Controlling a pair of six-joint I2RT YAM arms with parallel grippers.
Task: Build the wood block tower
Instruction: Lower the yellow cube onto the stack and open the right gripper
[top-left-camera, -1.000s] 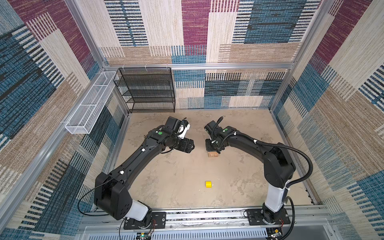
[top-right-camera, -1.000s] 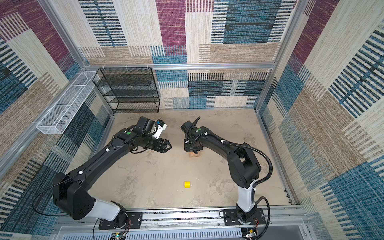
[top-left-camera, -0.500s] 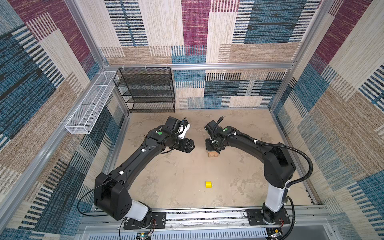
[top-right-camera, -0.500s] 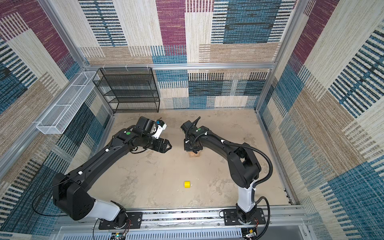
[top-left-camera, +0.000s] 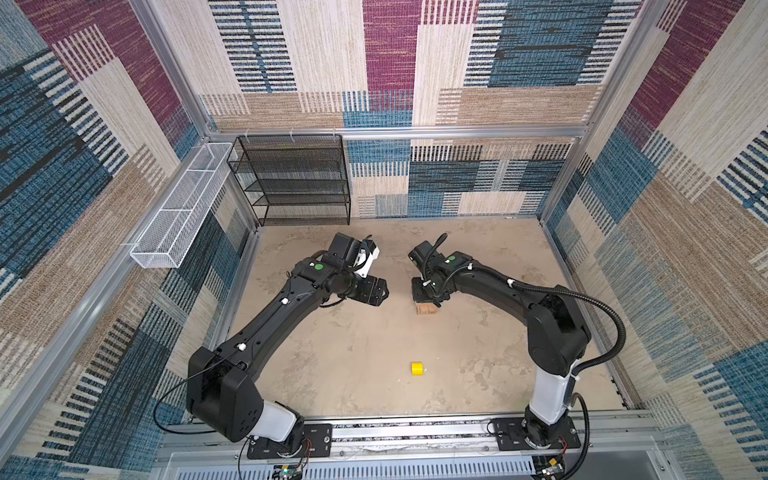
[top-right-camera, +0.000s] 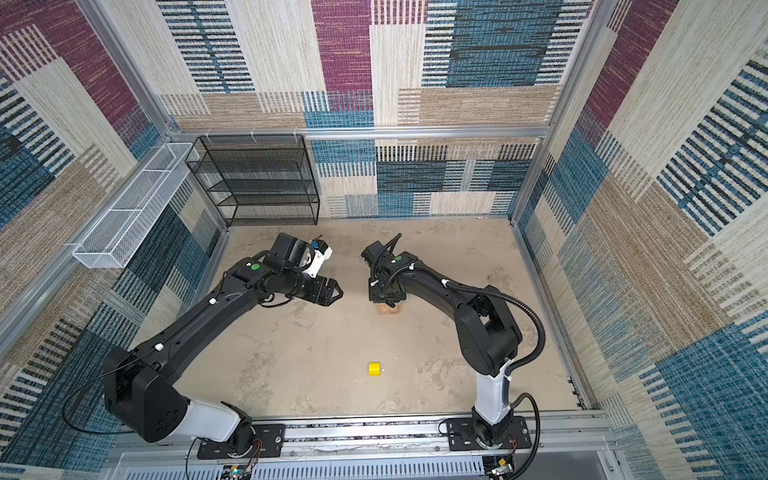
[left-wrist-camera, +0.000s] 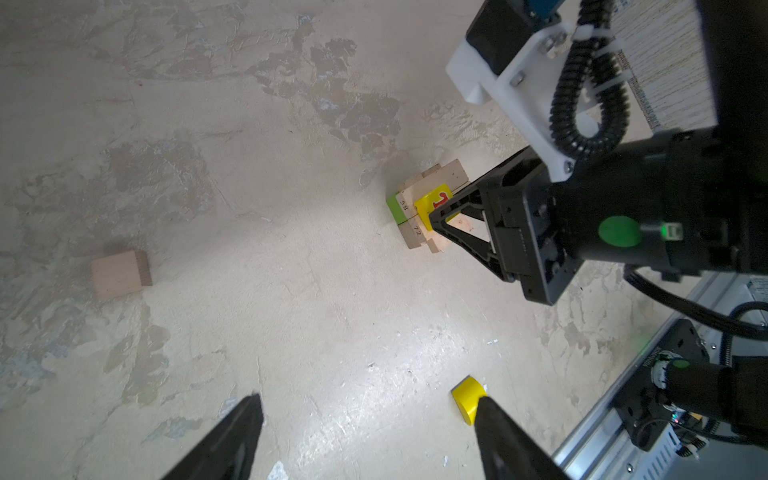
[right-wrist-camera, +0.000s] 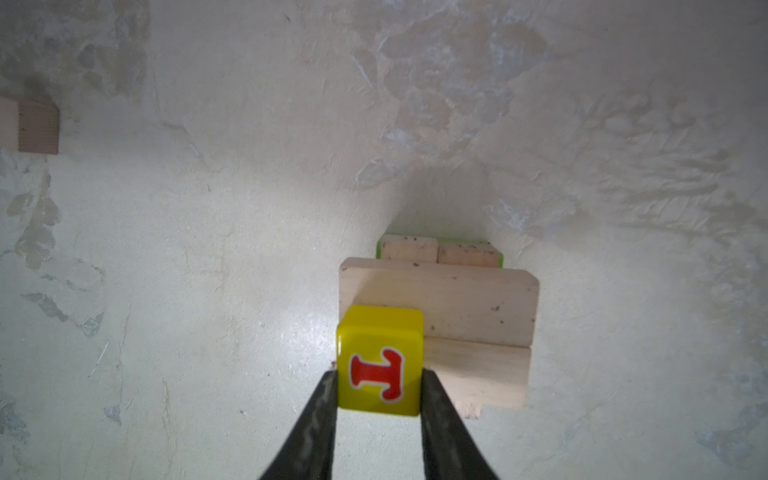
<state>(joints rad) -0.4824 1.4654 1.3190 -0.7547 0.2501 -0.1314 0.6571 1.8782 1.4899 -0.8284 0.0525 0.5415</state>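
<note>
The tower (top-left-camera: 427, 308) (top-right-camera: 389, 309) stands mid-floor, mostly hidden in both top views under my right gripper (top-left-camera: 430, 297) (top-right-camera: 388, 300). In the right wrist view that gripper (right-wrist-camera: 379, 374) is shut on a yellow cube with a red T (right-wrist-camera: 380, 361), held over a corner of the top tan plank (right-wrist-camera: 457, 299). A green brick (left-wrist-camera: 395, 208) shows low in the stack. I cannot tell whether the cube touches the plank. My left gripper (top-left-camera: 380, 293) (left-wrist-camera: 370, 419) hangs open and empty to the tower's left. A yellow round piece (top-left-camera: 417, 368) (left-wrist-camera: 467, 397) lies nearer the front.
A loose tan wood cube (left-wrist-camera: 118, 274) (right-wrist-camera: 33, 126) lies on the floor away from the tower. A black wire shelf (top-left-camera: 297, 180) stands at the back left. A white wire basket (top-left-camera: 178, 208) hangs on the left wall. The arms' rail (top-left-camera: 415, 432) runs along the front.
</note>
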